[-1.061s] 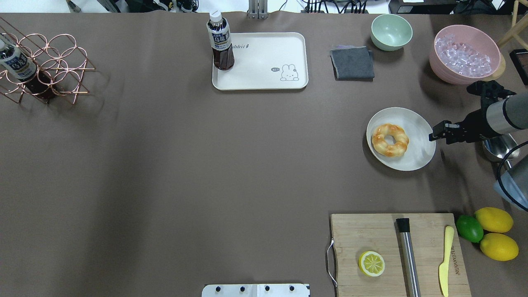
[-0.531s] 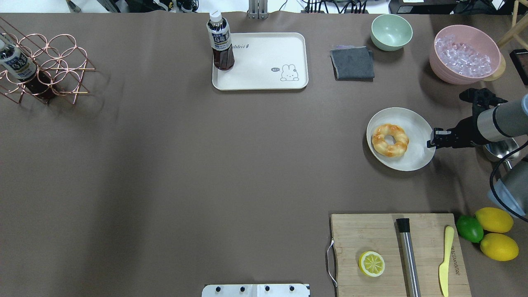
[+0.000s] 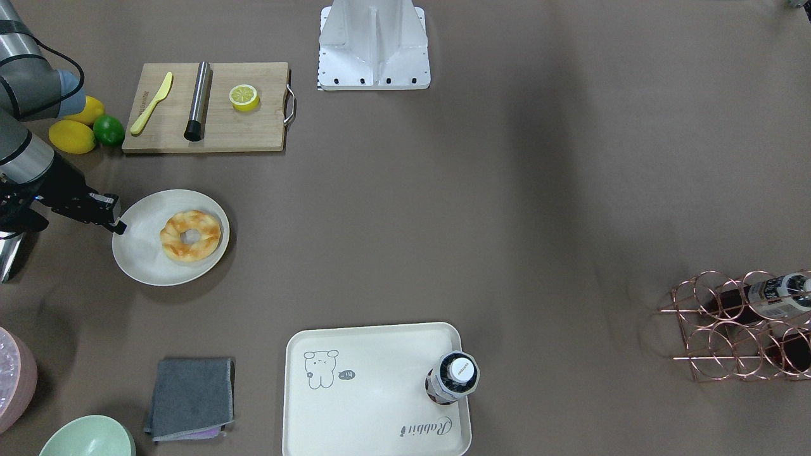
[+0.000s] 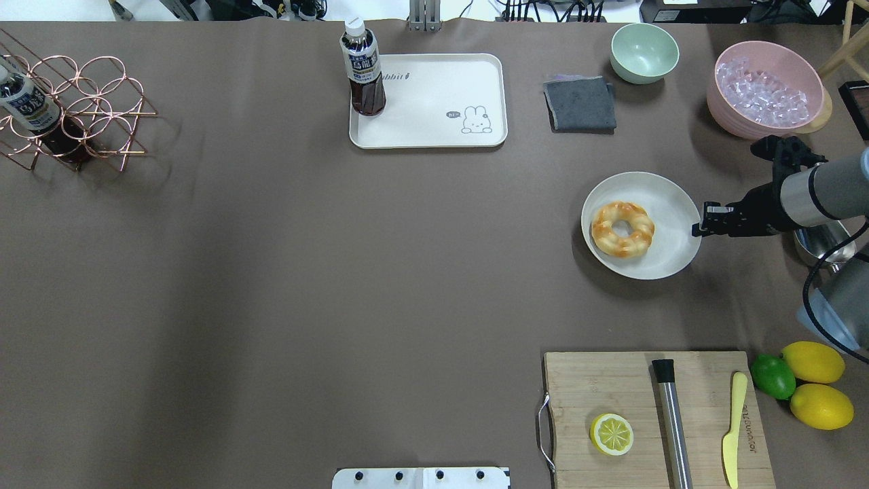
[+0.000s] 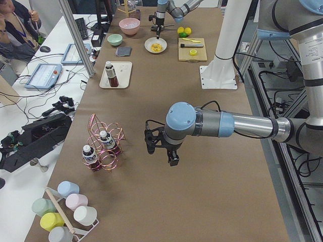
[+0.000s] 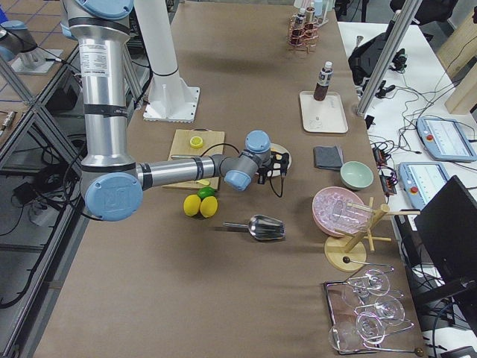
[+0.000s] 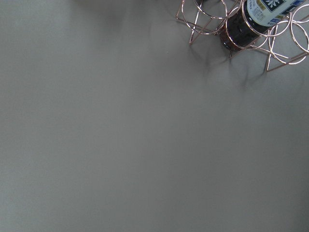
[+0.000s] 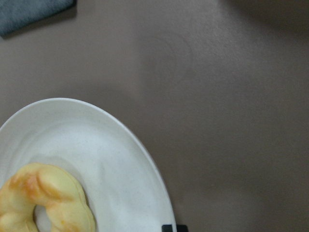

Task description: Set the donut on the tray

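The right claw (image 4: 698, 229) sits at the right edge of the round plate (image 4: 672, 204) and touches its rim. I cannot tell if it is spread or pressed together. The left claw (image 5: 160, 148) shows only in the left side view, over the bare brown bench (image 4: 271, 272) near the wire rack (image 5: 103, 148), and I cannot tell its state either. The donut (image 4: 622, 229) lies on the left part of the plate, at the middle right of the overhead view. It is well apart from the tray (image 4: 434, 122) at the top middle, where a bottle (image 4: 363, 68) stands in the tray's upper left corner. Only the left side view shows colored cups (image 5: 65, 212) at the lower left and a person (image 5: 12, 25) at the upper left. Only the right side view shows glasses (image 6: 365, 313) at the lower right. The right wrist view shows the plate rim up close.
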Motion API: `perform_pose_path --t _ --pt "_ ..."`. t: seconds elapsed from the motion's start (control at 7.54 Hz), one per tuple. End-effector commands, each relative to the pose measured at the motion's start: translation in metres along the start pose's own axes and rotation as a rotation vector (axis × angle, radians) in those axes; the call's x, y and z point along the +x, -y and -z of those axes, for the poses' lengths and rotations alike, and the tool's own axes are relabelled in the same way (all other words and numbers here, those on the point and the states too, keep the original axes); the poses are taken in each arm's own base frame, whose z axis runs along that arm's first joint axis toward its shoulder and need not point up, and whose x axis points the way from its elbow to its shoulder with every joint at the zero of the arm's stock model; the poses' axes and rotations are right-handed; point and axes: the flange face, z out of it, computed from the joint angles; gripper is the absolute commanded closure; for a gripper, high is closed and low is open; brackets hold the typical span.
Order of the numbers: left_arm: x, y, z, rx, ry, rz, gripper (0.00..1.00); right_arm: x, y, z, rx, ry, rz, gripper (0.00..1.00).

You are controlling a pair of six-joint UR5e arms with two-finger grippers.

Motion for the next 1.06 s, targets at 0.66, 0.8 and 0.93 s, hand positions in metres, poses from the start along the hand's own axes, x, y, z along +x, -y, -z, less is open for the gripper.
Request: perform_pose_path --t 0.66,0.8,0.93 --pt "0.000 0.000 0.000 0.000 0.000 0.000 0.01 -0.290 0.127 -0.012 0.051 -0.088 -0.367 1.00" --pt "-0.001 -0.001 0.000 -0.001 0.000 0.001 0.01 -0.334 0.139 -0.031 0.105 -0.102 -0.415 1.00" --pt "-0.001 -0.001 0.000 -0.001 0.000 0.002 0.01 -0.359 0.141 -0.044 0.123 -0.111 -0.439 1.00"
